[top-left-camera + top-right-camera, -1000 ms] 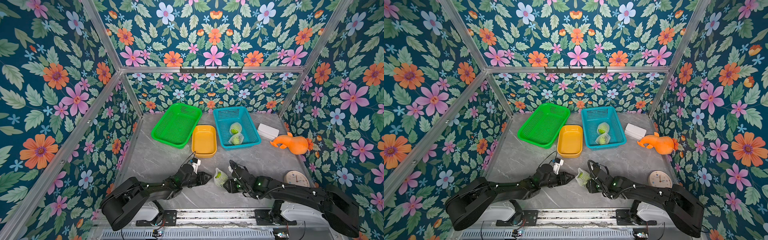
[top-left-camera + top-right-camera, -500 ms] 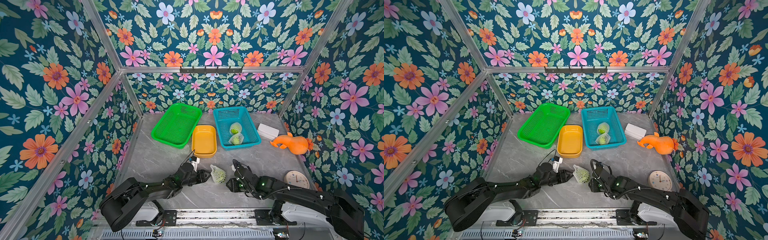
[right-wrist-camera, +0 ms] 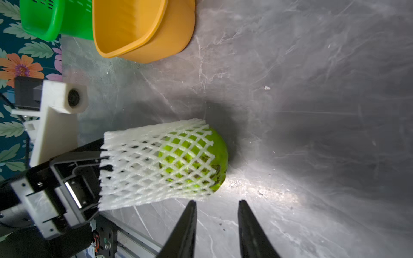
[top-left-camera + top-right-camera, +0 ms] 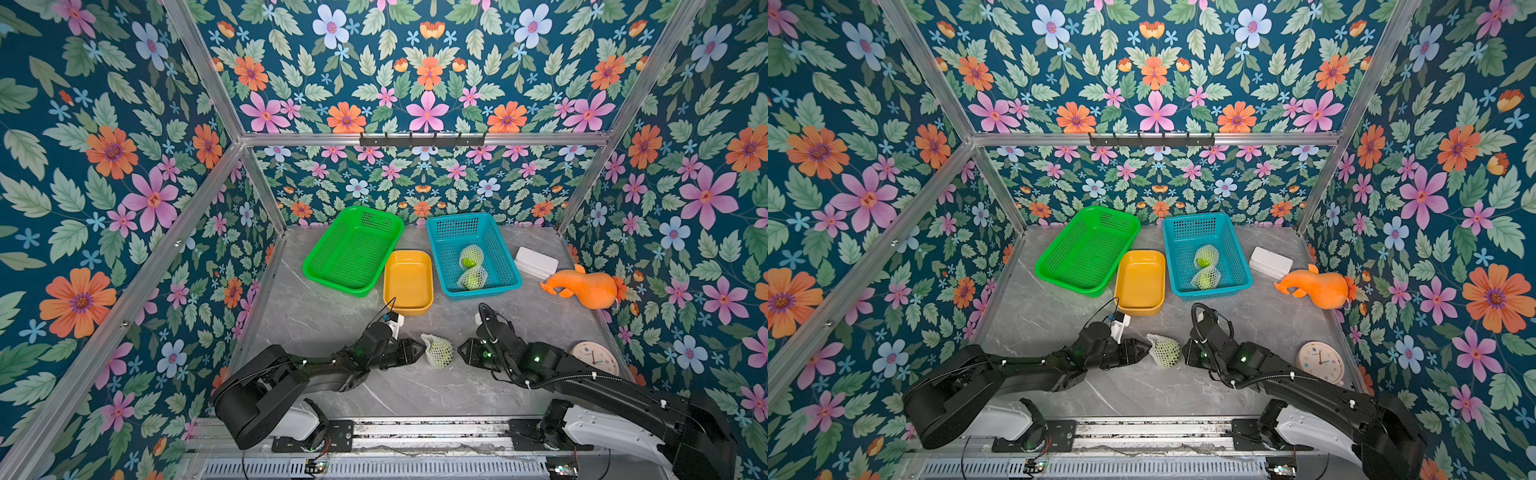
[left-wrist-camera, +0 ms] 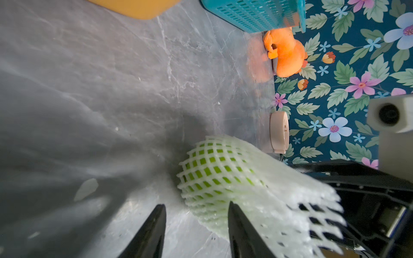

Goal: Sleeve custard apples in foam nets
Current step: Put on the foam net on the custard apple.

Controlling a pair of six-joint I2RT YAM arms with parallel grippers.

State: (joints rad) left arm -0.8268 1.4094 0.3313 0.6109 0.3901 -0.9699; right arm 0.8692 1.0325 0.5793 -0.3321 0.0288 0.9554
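Both your grippers stand partly open, holding nothing: left gripper [image 5: 196, 204] with one finger against the loose end of the foam net [image 3: 145, 165], right gripper [image 3: 218, 201] just short of the netted custard apple [image 3: 201, 156] lying on the counter [image 3: 312, 89] between them.

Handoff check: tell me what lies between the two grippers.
A custard apple in its net lies on the table between the left gripper and the right gripper; both top views show it.

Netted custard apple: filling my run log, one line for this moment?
custard apple in foam net, on table | left gripper open | right gripper open
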